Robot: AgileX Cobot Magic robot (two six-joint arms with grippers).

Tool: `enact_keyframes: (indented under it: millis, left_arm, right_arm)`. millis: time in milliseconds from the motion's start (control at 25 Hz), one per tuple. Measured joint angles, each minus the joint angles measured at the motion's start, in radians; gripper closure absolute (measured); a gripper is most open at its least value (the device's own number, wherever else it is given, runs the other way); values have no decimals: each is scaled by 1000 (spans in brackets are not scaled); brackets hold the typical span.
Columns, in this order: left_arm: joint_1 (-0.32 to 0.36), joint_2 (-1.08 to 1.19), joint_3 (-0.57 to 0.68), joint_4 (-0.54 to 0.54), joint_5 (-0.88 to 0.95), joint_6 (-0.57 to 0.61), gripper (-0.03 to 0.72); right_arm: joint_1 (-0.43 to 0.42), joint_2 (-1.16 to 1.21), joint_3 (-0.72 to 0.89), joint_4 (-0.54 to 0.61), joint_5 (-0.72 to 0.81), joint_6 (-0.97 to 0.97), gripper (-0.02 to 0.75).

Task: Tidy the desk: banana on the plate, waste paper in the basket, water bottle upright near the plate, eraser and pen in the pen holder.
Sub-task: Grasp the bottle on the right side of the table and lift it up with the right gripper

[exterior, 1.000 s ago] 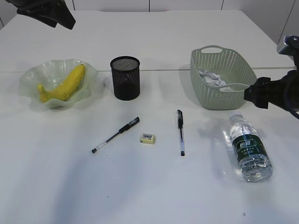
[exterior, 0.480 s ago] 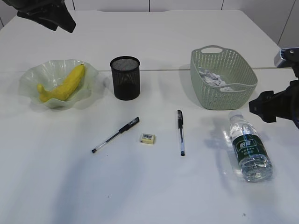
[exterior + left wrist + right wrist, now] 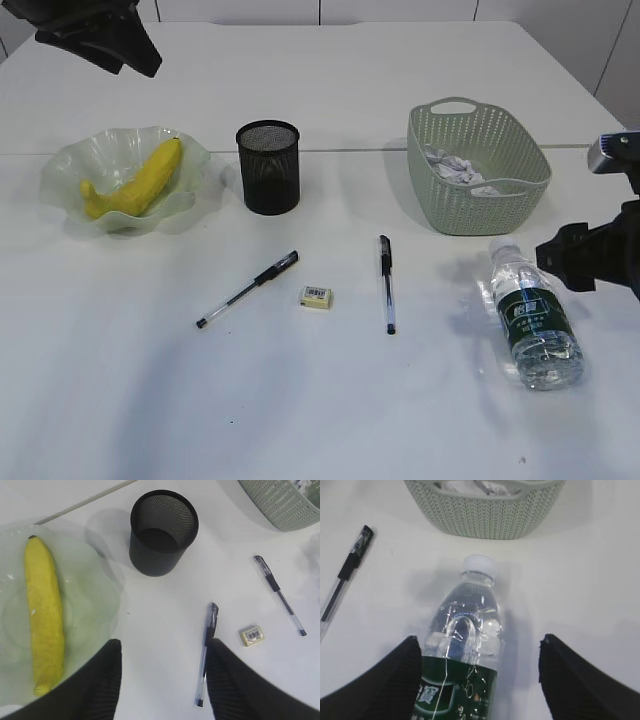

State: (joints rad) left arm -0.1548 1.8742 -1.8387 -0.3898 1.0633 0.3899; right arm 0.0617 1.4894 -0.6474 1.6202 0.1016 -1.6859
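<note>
Right pincer: its two fingers are spread wide, one on each side of the water bottle. It holds nothing. I cannot tell for sure if it is touching the bottle.
Left pincer: spread wide too, and holding nothing. It hangs up in the air between the plate and a pen.
Water bottle: it lies on its side, just in front of the basket. Its white cap points at the basket.
Banana: lying in the plate, far to the left of the basket. That job looks done.
Waste paper: inside the basket. That job looks done too.
Pens: two of them. Both lie flat on the table, left of the basket and in front of it. One pen is nearer the basket. The other pen is farther left.
Eraser: it sits on the table between the two pens.
Pen holder: standing up, left of the basket. From above it looks empty.
Step now: I think it is the bottle's turn.
Next move: the right pincer should squeeze the bottle, lift it, and tip it so it stands. Then it must go all the way over near the plate. The bottle is round and smooth, so it may roll or slip.
</note>
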Motion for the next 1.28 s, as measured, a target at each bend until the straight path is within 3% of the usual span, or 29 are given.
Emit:
enact_keyframes:
  millis: [640, 1280]
  left_arm:
    - [0, 0, 0, 0, 19, 0, 308]
    - [0, 0, 0, -8, 52, -4, 312]
  right_arm:
    - [0, -2, 23, -25, 68, 30, 200]
    - [0, 132, -102, -52, 39, 34, 201]
